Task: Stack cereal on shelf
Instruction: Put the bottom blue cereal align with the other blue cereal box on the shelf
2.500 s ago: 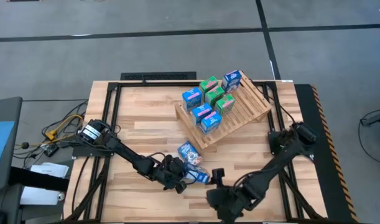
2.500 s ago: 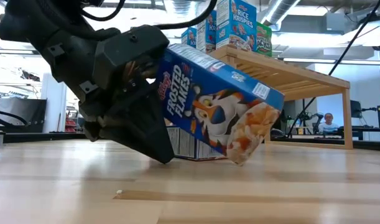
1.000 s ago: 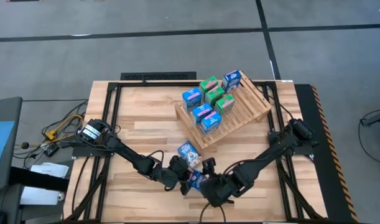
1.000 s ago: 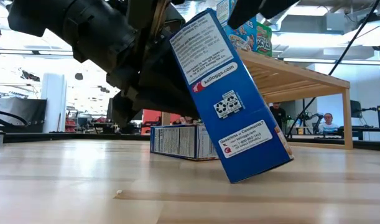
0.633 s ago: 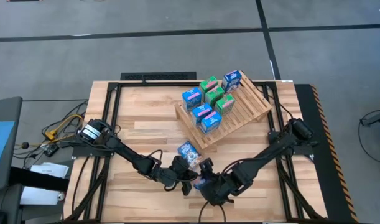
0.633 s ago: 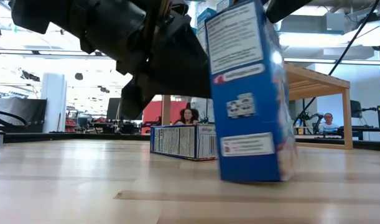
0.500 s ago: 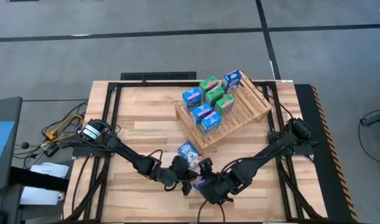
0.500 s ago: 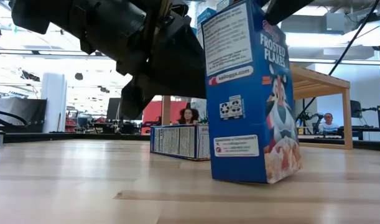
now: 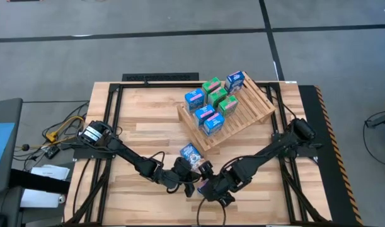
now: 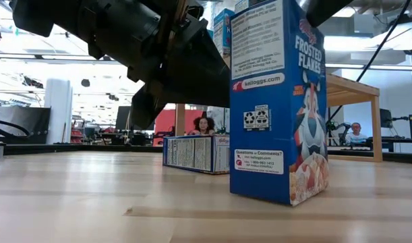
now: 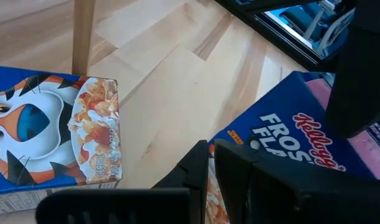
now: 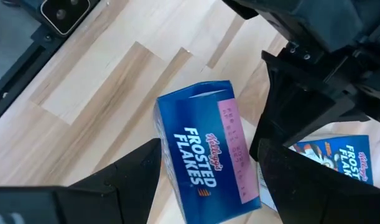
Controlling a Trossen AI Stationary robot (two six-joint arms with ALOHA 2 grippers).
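Note:
A blue Frosted Flakes cereal box stands upright on its bottom on the table, near the near edge. My right gripper hangs over it, open, one finger on each side of the box top. My left gripper is shut, its tips next to that box's side. In the high view my left gripper and my right gripper nearly meet. A second blue box lies flat on the table close by. The slatted wooden shelf holds several blue and green boxes. My left gripper has its shut tips close against the upright box's side; I cannot tell whether they touch it. My right gripper comes from above with its fingers straddling the box top; I cannot tell whether they touch the box walls.
The lying box is just behind the upright one, between it and the shelf. Bare planks spread on the table's left half. A black frame runs along the table's edges. People sit in the room beyond.
The blue box went from tilted on one bottom edge to standing upright on its bottom, then turned about so its side panel and printed front both show in the low view. My right gripper moved slightly toward the table's left and far side, over the box. My left gripper moved up and sideways.

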